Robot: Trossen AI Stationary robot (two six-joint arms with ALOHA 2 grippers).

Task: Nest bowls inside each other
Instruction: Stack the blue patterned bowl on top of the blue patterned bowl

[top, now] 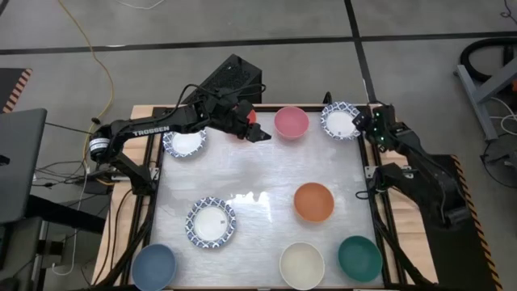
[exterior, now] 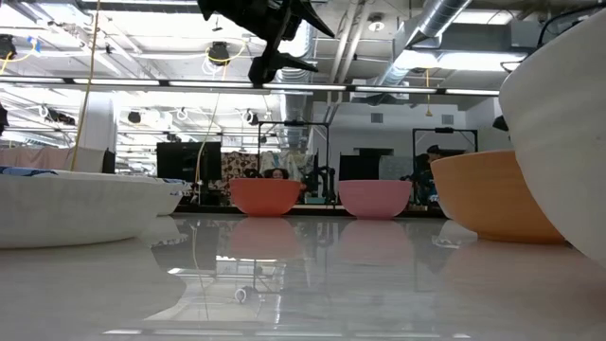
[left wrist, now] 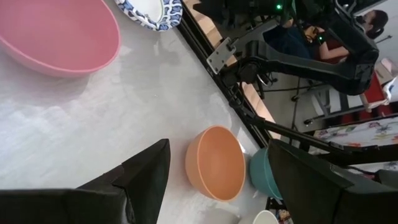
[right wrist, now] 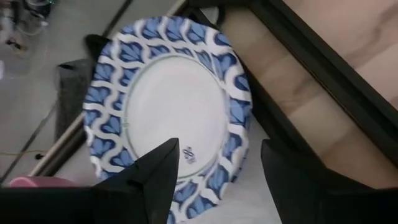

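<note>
Several small bowls stand apart on the white table (top: 258, 174). Three white bowls with blue patterned rims (top: 185, 142) (top: 340, 120) (top: 212, 222) show, plus pink (top: 291, 122), orange (top: 313, 202), blue (top: 153, 267), cream (top: 301, 264) and teal (top: 359, 258) ones. A red bowl (exterior: 266, 196) at the far edge is mostly hidden under my left arm in the high view. My left gripper (top: 260, 133) hangs open high above the table beside the pink bowl. My right gripper (right wrist: 219, 152) is open above the far-right patterned bowl (right wrist: 168, 99), touching nothing.
A black box (top: 230, 77) stands just beyond the table's far edge. Black frame rails and wooden boards (right wrist: 311, 93) run along the table's right side. The middle of the table between the bowls is bare.
</note>
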